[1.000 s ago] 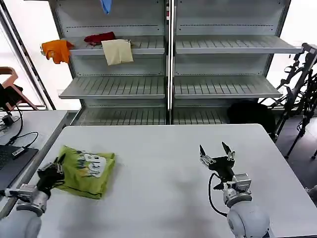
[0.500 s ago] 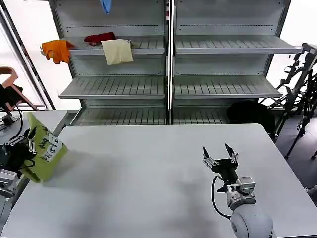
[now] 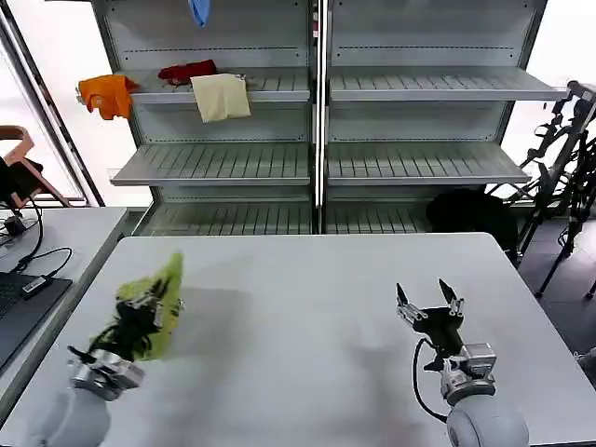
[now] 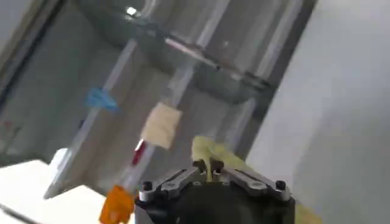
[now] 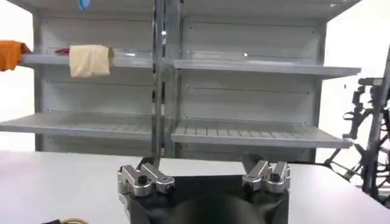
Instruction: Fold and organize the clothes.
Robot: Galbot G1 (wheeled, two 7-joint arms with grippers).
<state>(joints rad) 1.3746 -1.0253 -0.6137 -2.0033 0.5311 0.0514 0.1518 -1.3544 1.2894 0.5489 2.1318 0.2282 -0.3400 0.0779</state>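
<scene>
My left gripper (image 3: pixel 142 315) has its fingers (image 4: pixel 183 178) clamped on the lime-green T-shirt (image 3: pixel 158 303), which hangs bunched and lifted off the white surface (image 3: pixel 307 326), above the surface's left part and toward its near edge. In the left wrist view the 2 metal fingers meet at the middle with a fold of the green fabric (image 4: pixel 210 152) pinched between their tips, the cloth rising beyond them. My right gripper (image 3: pixel 430 303) hovers over the right part of the surface, well apart from the T-shirt, its fingers (image 5: pixel 146 180) spread apart and holding nothing; the right wrist view shows the 2 of them wide on either side with bare surface between. Behind the surface stands the grey shelving unit (image 3: pixel 321 121). On its upper left shelf a cream cloth (image 3: pixel 221 96) drapes over the front edge, a red cloth (image 3: pixel 186 70) lies just beside it, and an orange cloth (image 3: pixel 108 93) hangs off the shelf's left end. A blue cloth (image 3: pixel 198 10) hangs above them, at the top of the shelving.
</scene>
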